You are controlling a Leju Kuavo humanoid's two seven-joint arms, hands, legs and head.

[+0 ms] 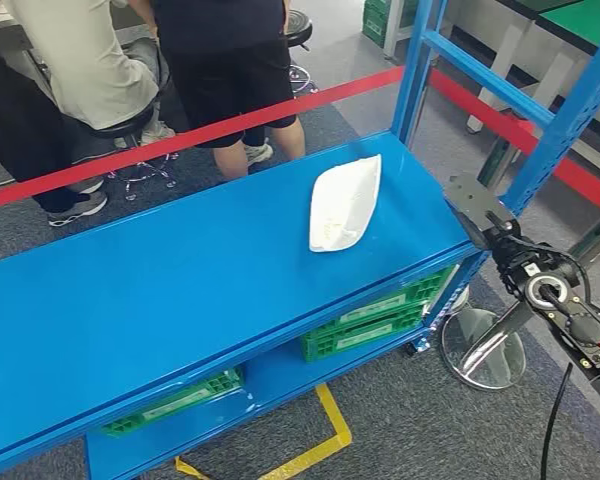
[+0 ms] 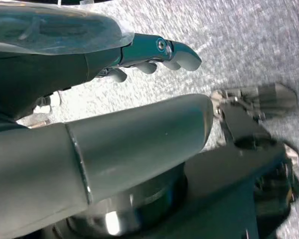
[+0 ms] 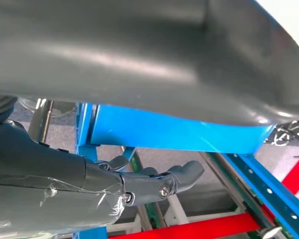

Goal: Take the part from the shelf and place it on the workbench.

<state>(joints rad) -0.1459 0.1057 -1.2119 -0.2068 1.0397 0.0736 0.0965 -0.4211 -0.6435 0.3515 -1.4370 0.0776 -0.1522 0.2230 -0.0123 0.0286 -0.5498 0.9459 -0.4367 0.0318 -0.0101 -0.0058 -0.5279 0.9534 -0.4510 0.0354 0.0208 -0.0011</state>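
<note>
The white, boat-shaped part (image 1: 344, 203) lies flat on the top board of the blue shelf (image 1: 169, 290), toward its right end. My right hand (image 1: 474, 205) hovers just off the shelf's right edge, a short way right of the part and apart from it. In the right wrist view my right hand (image 3: 102, 74) has its fingers (image 3: 163, 181) stretched out apart from the thumb, with nothing held. My left hand (image 2: 133, 129) hangs over grey carpet, its fingers (image 2: 167, 50) straight and empty.
Blue shelf uprights (image 1: 414, 70) rise at the right end, close to my right arm. Green crates (image 1: 365, 320) sit on the lower board. Behind the shelf, people (image 1: 229, 70) stand beyond a red barrier tape (image 1: 206, 135). A round stool base (image 1: 482, 350) stands on the floor at right.
</note>
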